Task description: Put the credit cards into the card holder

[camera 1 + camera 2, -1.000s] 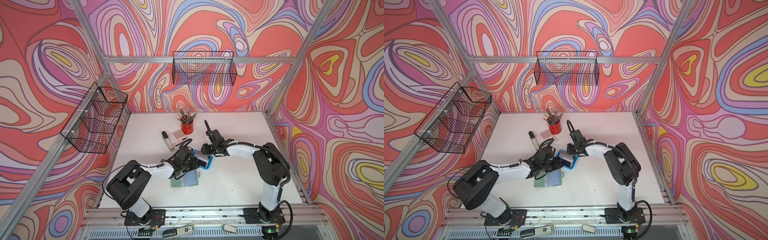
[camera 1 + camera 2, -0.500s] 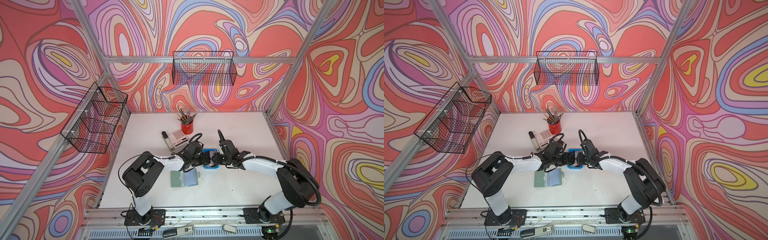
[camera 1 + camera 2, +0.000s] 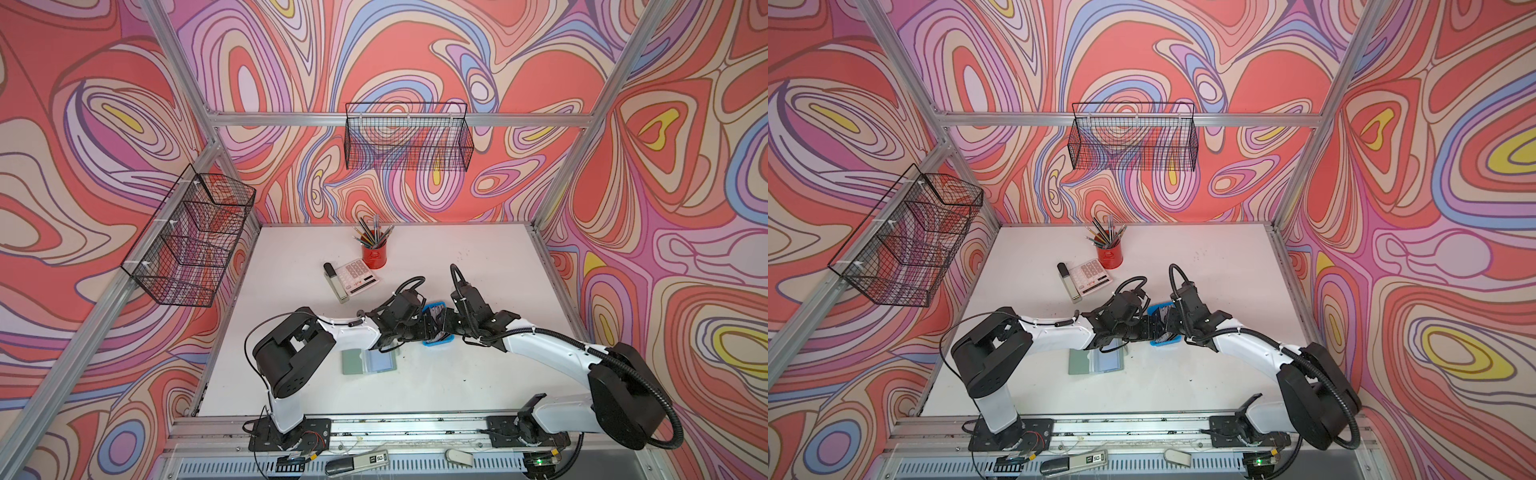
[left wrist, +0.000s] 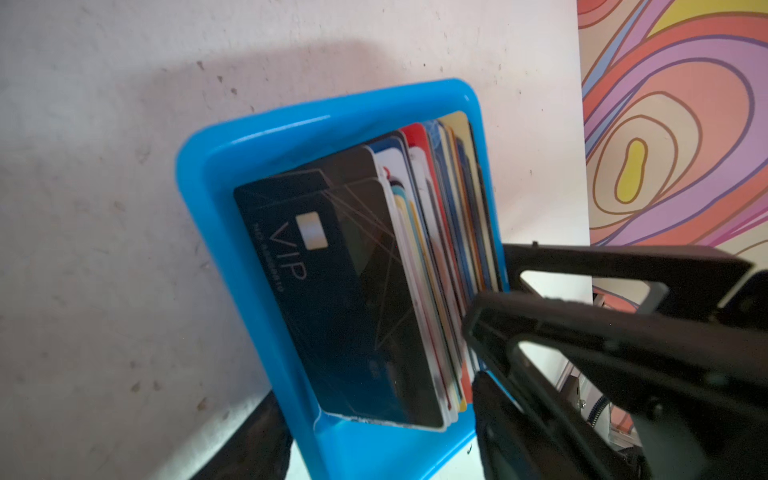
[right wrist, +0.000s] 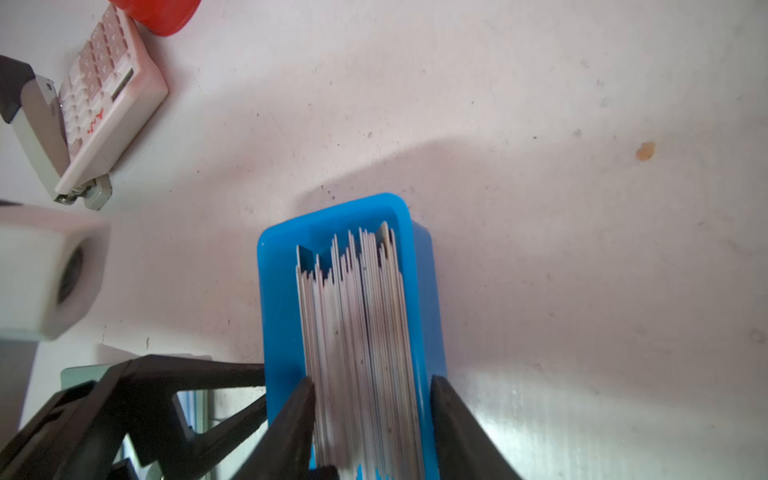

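Cards [image 5: 357, 311] sit between parted right jaws; left jaws straddle tray [image 5: 279, 291]; grips unclear.

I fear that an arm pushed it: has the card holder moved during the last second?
No. The card holder lies open on the same spot, with the same gap to the calculator behind it, in both top views.

On the tabletop [image 3: 478, 386] are one blue tray [image 3: 436, 341], one card holder [image 3: 353, 362], one calculator [image 3: 358, 275], one stapler [image 3: 335, 283], one red cup [image 3: 373, 257] of pencils [image 3: 370, 235] and credit cards [image 4: 353, 282] packed too tightly to count, while two wire baskets [image 3: 409, 137] hang on the walls.
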Motion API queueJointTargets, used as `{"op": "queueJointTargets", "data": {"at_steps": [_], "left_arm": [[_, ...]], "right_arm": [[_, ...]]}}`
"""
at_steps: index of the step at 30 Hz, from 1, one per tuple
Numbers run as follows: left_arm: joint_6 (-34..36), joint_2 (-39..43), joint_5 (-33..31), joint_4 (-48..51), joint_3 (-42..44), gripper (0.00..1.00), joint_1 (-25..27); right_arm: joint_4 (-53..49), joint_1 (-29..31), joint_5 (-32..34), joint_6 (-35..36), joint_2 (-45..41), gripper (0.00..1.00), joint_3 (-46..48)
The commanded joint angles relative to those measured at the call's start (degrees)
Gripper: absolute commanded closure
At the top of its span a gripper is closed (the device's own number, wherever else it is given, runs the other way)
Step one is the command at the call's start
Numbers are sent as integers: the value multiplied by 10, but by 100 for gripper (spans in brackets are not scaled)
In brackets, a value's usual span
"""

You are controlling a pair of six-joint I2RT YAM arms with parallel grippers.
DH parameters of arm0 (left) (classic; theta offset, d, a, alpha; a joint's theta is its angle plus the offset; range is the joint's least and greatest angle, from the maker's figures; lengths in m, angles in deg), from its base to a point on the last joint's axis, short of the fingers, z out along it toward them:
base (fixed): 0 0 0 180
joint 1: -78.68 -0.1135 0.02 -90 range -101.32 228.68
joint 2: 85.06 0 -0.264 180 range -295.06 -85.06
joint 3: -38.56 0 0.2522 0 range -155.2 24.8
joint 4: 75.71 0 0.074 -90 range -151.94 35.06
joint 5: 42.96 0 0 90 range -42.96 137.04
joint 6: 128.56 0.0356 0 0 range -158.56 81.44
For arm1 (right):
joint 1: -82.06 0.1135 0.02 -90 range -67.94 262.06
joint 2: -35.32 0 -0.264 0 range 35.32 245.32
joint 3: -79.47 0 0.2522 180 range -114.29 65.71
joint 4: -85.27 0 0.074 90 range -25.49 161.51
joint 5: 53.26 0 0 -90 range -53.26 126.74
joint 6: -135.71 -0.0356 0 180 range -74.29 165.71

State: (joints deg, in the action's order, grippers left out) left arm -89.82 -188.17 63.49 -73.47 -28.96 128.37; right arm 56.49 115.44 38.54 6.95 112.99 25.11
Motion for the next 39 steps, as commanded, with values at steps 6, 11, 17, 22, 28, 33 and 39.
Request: {"op": "queueJointTargets", "data": {"at_steps": [6, 11, 17, 22, 28, 33, 39], "left_arm": [[31, 106, -78, 110, -4, 17, 3], [56, 229, -183, 236, 16, 20, 2], [32, 368, -306, 365, 94, 30, -1], [-1, 459, -319, 384, 194, 41, -20], [-14, 541, -279, 362, 309, 41, -65], [-17, 592, -255, 360, 353, 43, -99], [-19, 586, -235, 321, 374, 43, -102]], "right_arm": [[-56, -1, 62, -1, -61, 42, 3], [-121, 8, 109, 6, -137, 42, -26], [-106, 180, 182, -74, -155, 42, -42], [-39, 342, 231, -126, -45, 43, -78], [74, 394, 188, -145, 86, 44, -96], [72, 393, 176, -148, 161, 48, -131], [65, 376, 177, -155, 200, 46, -142]]}}
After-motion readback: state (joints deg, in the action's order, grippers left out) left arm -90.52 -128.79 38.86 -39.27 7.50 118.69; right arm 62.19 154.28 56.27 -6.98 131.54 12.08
